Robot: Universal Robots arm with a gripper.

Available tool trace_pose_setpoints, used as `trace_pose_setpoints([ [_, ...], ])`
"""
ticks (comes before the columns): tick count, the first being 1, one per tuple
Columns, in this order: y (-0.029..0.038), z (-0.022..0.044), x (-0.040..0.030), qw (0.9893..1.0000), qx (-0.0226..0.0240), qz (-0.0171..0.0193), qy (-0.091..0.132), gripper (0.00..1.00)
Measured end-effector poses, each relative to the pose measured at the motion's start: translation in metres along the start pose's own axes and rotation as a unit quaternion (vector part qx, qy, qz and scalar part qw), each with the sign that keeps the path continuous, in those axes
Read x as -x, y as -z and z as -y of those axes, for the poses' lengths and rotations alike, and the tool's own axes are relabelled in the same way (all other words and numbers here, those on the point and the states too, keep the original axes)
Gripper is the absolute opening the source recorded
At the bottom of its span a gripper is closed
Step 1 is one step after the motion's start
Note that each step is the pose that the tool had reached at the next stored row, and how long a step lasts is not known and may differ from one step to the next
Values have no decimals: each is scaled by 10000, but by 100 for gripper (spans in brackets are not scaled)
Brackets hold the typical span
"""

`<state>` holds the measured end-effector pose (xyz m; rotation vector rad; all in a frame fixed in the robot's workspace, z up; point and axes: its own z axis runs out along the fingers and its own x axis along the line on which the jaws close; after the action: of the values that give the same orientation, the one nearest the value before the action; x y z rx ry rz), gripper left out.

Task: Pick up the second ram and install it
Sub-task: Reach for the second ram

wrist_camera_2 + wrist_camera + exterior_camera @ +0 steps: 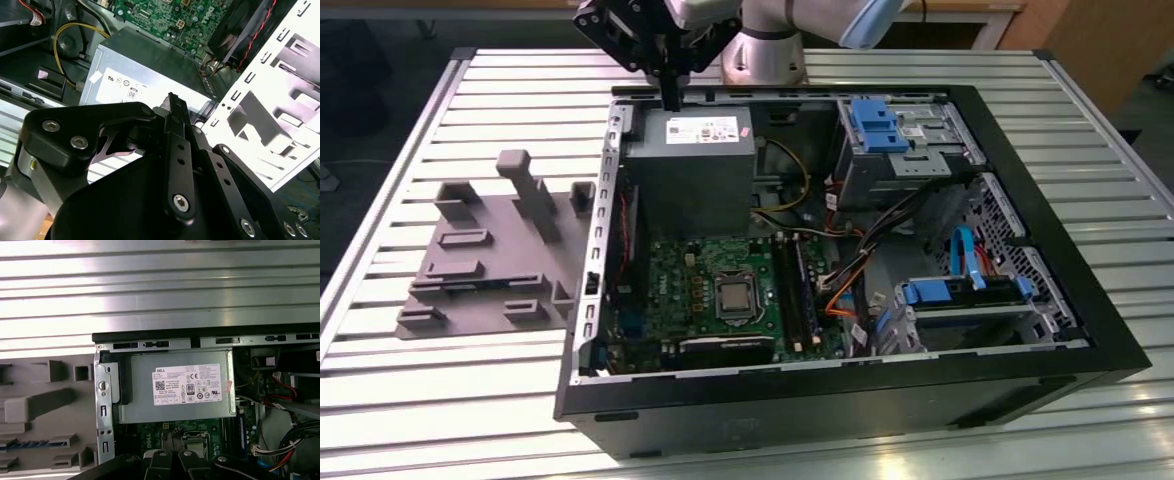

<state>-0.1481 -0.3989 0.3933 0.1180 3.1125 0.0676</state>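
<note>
My gripper (672, 100) hangs over the far edge of the open computer case (1067, 300), just above the grey power supply (691, 165). Its black fingers (175, 105) stand together, shut, with nothing seen between them. In the first wrist view the fingertips (161, 459) sit over the green motherboard (150, 437). A thin dark stick with bluish chips, the second ram (30, 443), lies in a slot of the grey holder block (30, 410) outside the case. The long black memory slots (791, 290) run along the motherboard (707, 290) beside the processor socket.
The holder block (494, 250) with upright posts lies on the slatted metal table (400, 400) at the exterior view's left of the case. Inside the case are blue drive brackets (874, 125), bundled cables (847, 290) and a drive cage (961, 300). The robot base (761, 55) stands behind the case.
</note>
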Motion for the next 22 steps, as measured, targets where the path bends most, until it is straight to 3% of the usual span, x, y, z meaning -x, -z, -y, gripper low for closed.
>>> trace_pose_setpoints([
  [22,3,8,-104,10000,0,0,0,11],
])
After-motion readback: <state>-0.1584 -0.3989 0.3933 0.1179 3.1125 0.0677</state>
